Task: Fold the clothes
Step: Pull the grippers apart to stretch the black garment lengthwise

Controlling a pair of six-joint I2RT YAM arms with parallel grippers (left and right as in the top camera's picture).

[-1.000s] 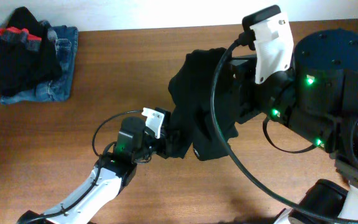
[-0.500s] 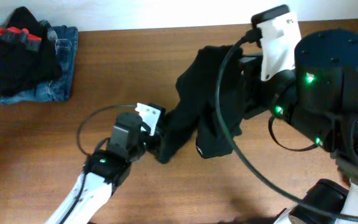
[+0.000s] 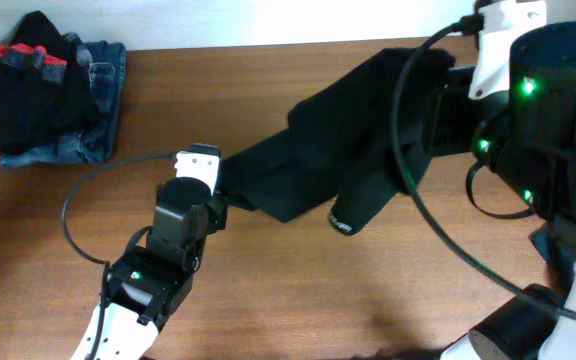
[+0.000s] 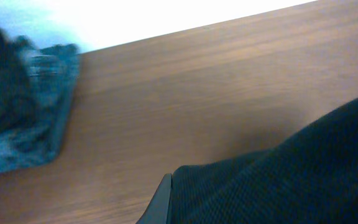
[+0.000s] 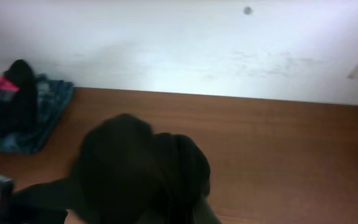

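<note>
1. the left gripper [image 3: 224, 198] was seen closed on the lower left edge of the black top [image 3: 338, 150]; in the left wrist view one dark finger [image 4: 161, 202] was pressed against the ribbed black fabric [image 4: 291, 180].
2. the right gripper [image 3: 436, 90] was closed, with its tips covered by the cloth in the overhead view; the top was bunched directly under it in the right wrist view [image 5: 135, 168] and was taken to be gripped there.
3. the black top was stretched between the two grippers, raised at the right end and drawn down to the left one near the middle of the table [image 3: 268, 300].
4. one sleeve [image 3: 363, 195] was left hanging toward the front, and a small pale mark at its open end was too small to be read.
5. a pile of clothes [image 3: 33, 85] was set at the far left corner, well apart from the top; black pieces with red bands were laid on folded jeans [image 3: 93, 135].
6. a black cable [image 3: 98, 190] was looped from the left arm over the wood.
7. a white wall [image 5: 179, 43] was shown behind the table.
</note>
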